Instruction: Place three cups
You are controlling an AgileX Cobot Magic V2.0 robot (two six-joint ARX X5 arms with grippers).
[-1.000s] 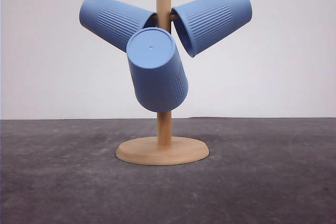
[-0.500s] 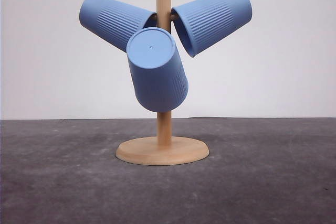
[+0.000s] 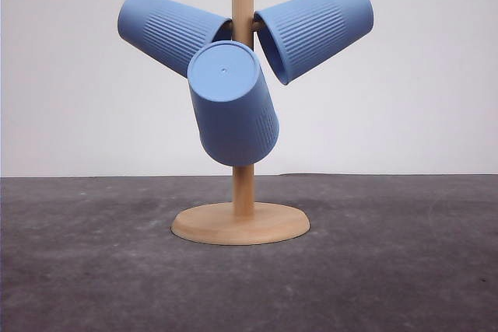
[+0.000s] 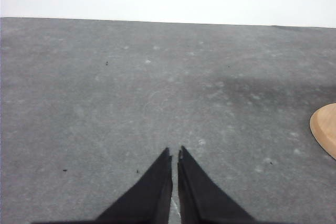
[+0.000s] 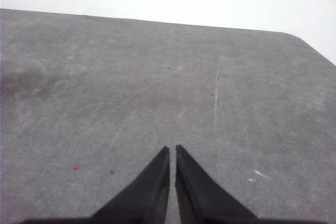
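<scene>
Grey and rough, the surface (image 3: 389,270) is the largest thing, and almost nothing lies on it. On it, near the middle in the front view, stands a wooden cup stand (image 3: 243,192) with a round base and an upright pole. Its base edge is also seen in the left wrist view (image 4: 326,129).

All three light-blue cups hang on this stand, mouth toward the pole and base outward. The left cup (image 3: 167,33) points up and to the left, the right cup (image 3: 315,29) points up and to the right, and the front cup (image 3: 232,106) hangs lower, with its flat base turned toward the camera. The pegs themselves are mostly hidden inside the cups.

As I judge it, the placing is finished: no cup is left on the surface and no cup is in a hand. Only pulling the arms back may be left.

The left hand (image 4: 175,153) is clenched and holds nothing; it is low over bare surface, well apart from the stand's base. The right hand (image 5: 172,150) is also clenched and holds nothing, over bare surface. Nothing stands in the way of either hand.
</scene>
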